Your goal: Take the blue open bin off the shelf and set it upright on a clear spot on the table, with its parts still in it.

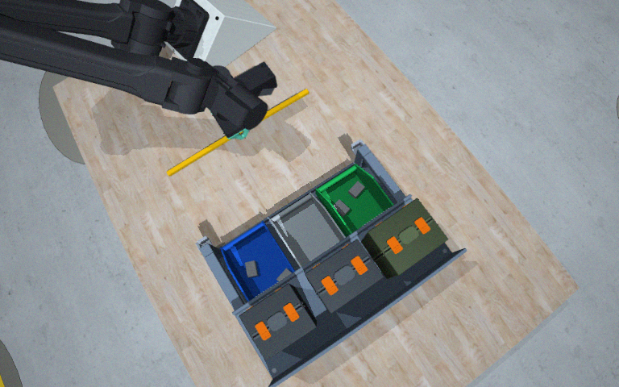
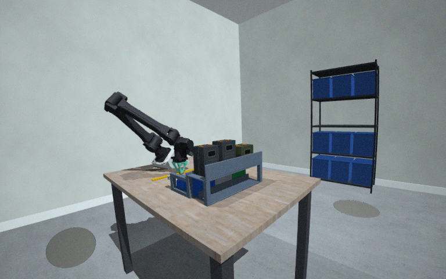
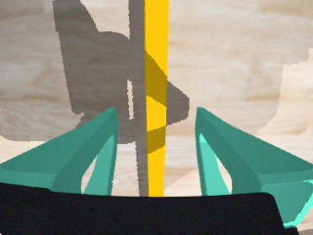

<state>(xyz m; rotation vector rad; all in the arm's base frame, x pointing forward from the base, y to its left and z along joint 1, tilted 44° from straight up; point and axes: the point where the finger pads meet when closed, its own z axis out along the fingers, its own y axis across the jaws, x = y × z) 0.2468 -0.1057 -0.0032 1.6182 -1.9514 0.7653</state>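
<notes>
The blue open bin (image 1: pixel 267 251) (image 2: pixel 181 185) sits upright in the end bay of the grey-blue shelf (image 1: pixel 380 168) (image 2: pixel 233 164), at the left in the top view. Two grey parts show in it, one part (image 1: pixel 251 268) near the middle and another part (image 1: pixel 284 275) by the shelf's cross rail. My gripper (image 1: pixel 238 134) (image 2: pixel 180 171) (image 3: pixel 156 117) is partly open and empty, pointing down, away from the bin. It hangs over the yellow bar (image 1: pixel 196 157) (image 2: pixel 159 178) (image 3: pixel 156 29), which shows between the spread teal fingertips in the wrist view.
A grey bin (image 1: pixel 312 232) and a green bin (image 1: pixel 371 205) with grey parts share the bin row. Behind stand two dark cases (image 1: pixel 276 322) (image 1: pixel 344 275) and an olive case (image 1: pixel 409 235), all tall. The yellow bar lies between the arm's base side and the shelf.
</notes>
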